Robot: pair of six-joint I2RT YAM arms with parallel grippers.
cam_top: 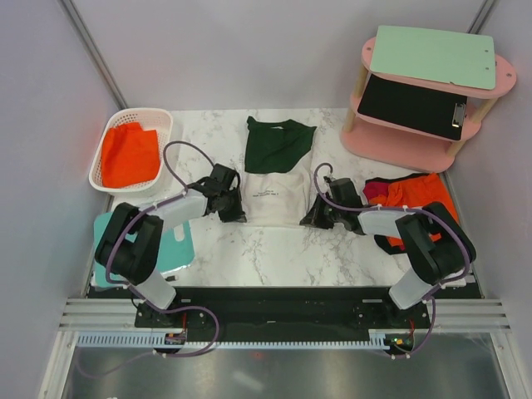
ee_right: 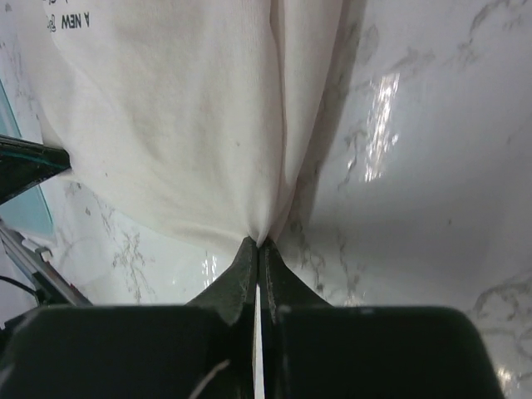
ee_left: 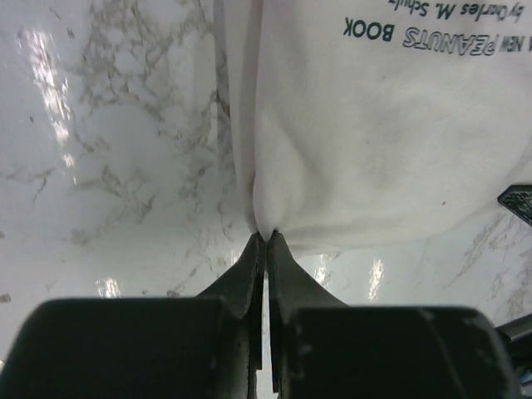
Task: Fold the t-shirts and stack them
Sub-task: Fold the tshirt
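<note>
Fingers [ee_left: 248, 276] of the left gripper [ee_left: 266, 237] and right gripper [ee_right: 259, 243] clamp the cream t-shirt's [cam_top: 274, 198] near corners. Its fold looks unfinished; the green t-shirt [cam_top: 278, 143] lies just beyond, unstacked.

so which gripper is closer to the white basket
Left. The left gripper pinches the cream shirt at its near corner toward the basket; the right gripper pinches the opposite corner, farther away.
</note>
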